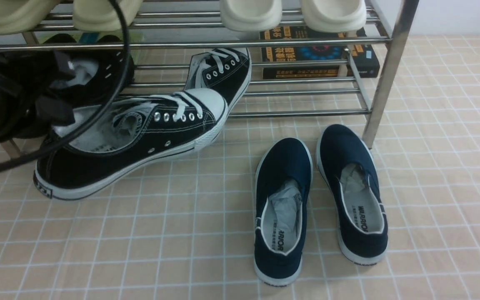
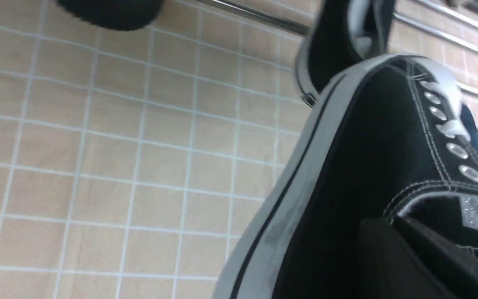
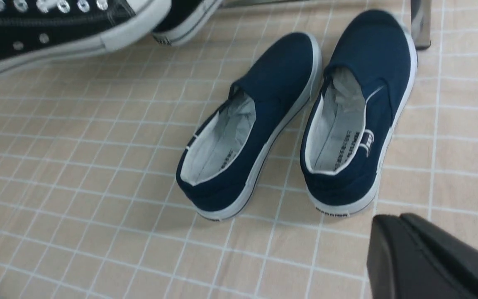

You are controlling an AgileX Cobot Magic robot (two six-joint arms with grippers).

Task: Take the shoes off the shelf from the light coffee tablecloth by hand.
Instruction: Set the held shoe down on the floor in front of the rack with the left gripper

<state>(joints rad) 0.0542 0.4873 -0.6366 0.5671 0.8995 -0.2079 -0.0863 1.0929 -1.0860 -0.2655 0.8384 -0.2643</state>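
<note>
Right now the left gripper [image 1: 58, 110] is clenched on the near sneaker [image 1: 148, 137] at its collar. One finger sits inside the opening by the white lining, and the left wrist view shows a dark finger [image 2: 421, 257] pressed against the black canvas just below the eyelets. That shoe sits at about 9 o'clock from centre in the front view and is tilted, with the heel low near the tablecloth [image 1: 161, 233] and the white toe cap raised toward 2 o'clock, level w/ the lowest front bar of the shelf [image 1: 306, 112]. Can't tell if the heel touches the cloth. The far sneaker [image 1: 227, 73] is at 12 o'clock, lying on the shelf's bottom tier w/ its toe pointing away and its heel just behind the near one's toe cap. The right gripper [image 3: 409, 249] shows only as a dark block at the edge of its own wrist view. It's clamped shut w/ nothing in it, hanging over bare cloth near the heels of the navy slip-ons [image 1: 283, 166]. That pair stands side by side on the cloth at 4 o'clock, off the shelf and just in front of its right post. Other stuff: cream slippers [image 1: 250, 14] are on the upper tier at 12, a dark book [image 1: 319, 52] is behind the bars at 1 o'clock, and an all-black shoe [image 1: 115, 71] is on the bottom tier at 10 – partly hidden by the left arm.
</note>
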